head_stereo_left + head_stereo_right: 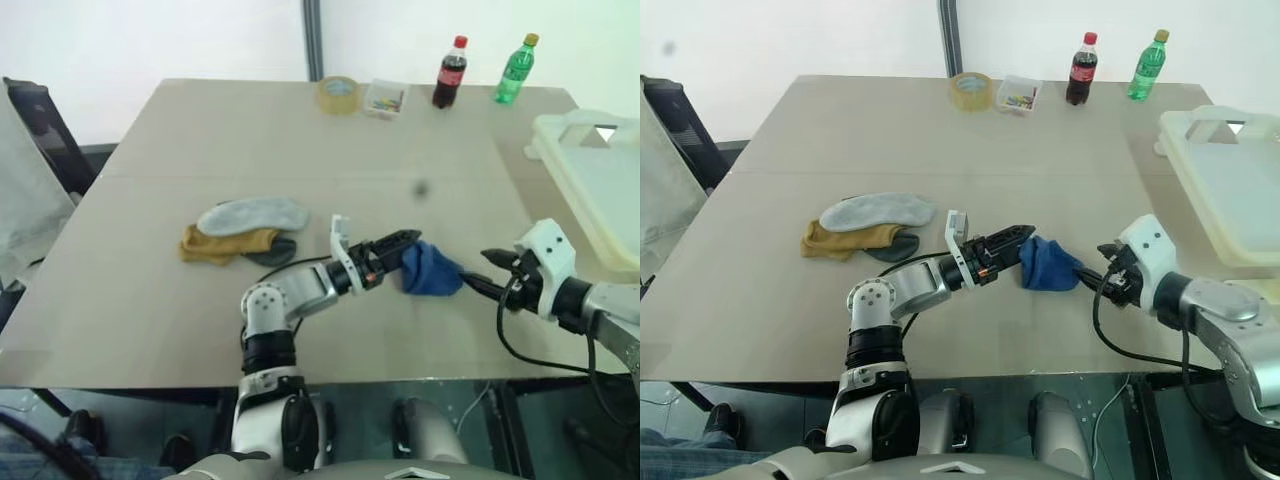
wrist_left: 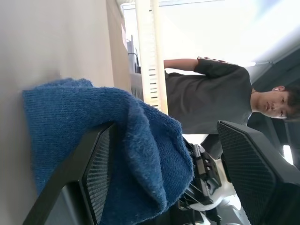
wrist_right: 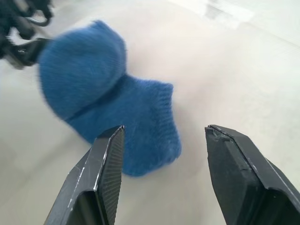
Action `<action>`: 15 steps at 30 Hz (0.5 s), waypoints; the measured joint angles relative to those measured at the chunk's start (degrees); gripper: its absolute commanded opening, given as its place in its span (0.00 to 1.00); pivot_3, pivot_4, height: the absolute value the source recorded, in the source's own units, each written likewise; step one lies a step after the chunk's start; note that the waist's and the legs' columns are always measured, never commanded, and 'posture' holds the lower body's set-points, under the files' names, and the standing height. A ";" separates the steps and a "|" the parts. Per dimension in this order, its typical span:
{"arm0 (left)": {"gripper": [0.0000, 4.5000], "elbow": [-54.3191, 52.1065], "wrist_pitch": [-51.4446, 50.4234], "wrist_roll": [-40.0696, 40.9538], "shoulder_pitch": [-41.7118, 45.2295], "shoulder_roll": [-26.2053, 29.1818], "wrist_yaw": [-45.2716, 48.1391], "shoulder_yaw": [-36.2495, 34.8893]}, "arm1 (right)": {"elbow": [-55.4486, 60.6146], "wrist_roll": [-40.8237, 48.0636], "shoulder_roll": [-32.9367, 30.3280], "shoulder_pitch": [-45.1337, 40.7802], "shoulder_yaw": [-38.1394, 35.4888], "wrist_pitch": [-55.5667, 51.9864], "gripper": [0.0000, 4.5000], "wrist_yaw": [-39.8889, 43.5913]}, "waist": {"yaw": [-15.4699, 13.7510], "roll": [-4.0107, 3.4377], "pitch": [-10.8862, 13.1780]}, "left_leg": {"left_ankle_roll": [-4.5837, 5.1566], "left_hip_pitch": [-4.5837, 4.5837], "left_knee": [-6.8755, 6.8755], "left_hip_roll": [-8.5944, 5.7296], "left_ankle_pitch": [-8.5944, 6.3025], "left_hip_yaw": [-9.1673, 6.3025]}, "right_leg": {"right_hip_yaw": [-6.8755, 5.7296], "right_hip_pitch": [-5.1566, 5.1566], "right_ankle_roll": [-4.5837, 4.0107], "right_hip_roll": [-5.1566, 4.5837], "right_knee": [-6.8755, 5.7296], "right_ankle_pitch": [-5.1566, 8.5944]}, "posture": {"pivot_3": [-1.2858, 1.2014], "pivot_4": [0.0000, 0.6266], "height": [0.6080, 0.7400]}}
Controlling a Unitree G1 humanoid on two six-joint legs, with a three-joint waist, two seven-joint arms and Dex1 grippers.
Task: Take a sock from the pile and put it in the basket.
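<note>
Wide tan table (image 1: 300,140) is seen with the cream-white basket (image 1: 590,185) parked at its right edge, well apart from everything else. The pile (image 1: 245,232) is laid out left of centre: a light grey sock on top, a mustard yellow one under it, a dark grey one tucked at the right side. A royal blue sock (image 1: 430,270) is bunched up between the two grippers, near the table's front edge. Left gripper (image 1: 408,240) is pointed at it with jaws spread wide, the blue fabric draped over one finger (image 2: 93,173), nothing clamped. Right gripper (image 3: 161,164) is held just beside the sock, jaws apart, nothing gripped. At the far edge: green bottle (image 1: 515,68), cola bottle (image 1: 450,72), small clear box (image 1: 385,98), tape roll (image 1: 338,93)
</note>
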State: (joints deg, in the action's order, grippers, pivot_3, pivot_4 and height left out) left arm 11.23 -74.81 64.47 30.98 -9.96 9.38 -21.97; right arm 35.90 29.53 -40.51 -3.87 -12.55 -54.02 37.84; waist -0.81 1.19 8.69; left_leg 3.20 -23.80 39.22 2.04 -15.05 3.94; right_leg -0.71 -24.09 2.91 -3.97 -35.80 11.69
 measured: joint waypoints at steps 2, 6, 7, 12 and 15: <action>0.82 1.35 0.78 -0.10 0.06 0.02 0.57 0.55 | 1.84 2.43 0.56 -0.28 0.07 -2.08 0.99 -0.48 | 0.02 0.00 0.00 | 0.00 0.00 0.00 0.01 0.00 0.00 | 0.00 -0.01 0.00 0.00 0.00 0.00 | 0.52 0.24 1.00; 0.82 3.61 2.62 -0.16 0.16 0.05 1.30 2.24 | 3.87 3.73 2.60 -3.45 2.19 -3.58 0.99 -3.68 | 0.03 0.00 0.00 | 0.00 0.00 0.00 0.01 0.00 0.00 | 0.00 0.00 0.00 -0.02 0.00 0.00 | 0.52 0.24 1.00; 0.82 3.75 2.79 -0.16 0.17 0.06 1.50 2.41 | 3.88 3.71 3.06 -4.21 3.13 -3.80 0.99 -4.65 | 0.01 0.00 0.00 | 0.00 0.00 0.00 0.02 0.00 0.00 | 0.00 -0.01 0.00 -0.03 0.00 0.00 | 0.52 0.24 1.00; 0.82 4.33 3.67 -0.15 0.31 0.17 2.00 3.48 | 3.43 2.18 5.71 -6.95 9.23 -4.48 0.99 -8.94 | -0.07 0.00 0.00 | 0.01 -0.05 0.00 0.02 0.00 -0.01 | -0.01 -0.03 0.00 -0.05 0.01 0.00 | 0.52 0.24 1.00; 0.82 4.66 4.11 -0.16 0.39 0.21 2.21 4.28 | 0.64 -0.87 7.21 -8.40 12.29 -4.53 0.99 -12.61 | -0.06 0.00 0.00 | 0.01 -0.05 0.00 0.01 0.00 0.00 | 0.00 -0.03 0.00 -0.06 0.01 0.00 | 0.52 0.24 1.00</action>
State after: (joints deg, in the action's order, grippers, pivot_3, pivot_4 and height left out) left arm 15.89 -70.70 64.31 31.37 -9.74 11.59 -17.69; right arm 36.54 28.66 -33.30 -12.27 -0.25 -58.55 25.23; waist -0.88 1.19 8.69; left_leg 3.21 -23.86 39.22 2.05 -15.06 3.94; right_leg -0.71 -24.12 2.91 -4.03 -35.79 11.68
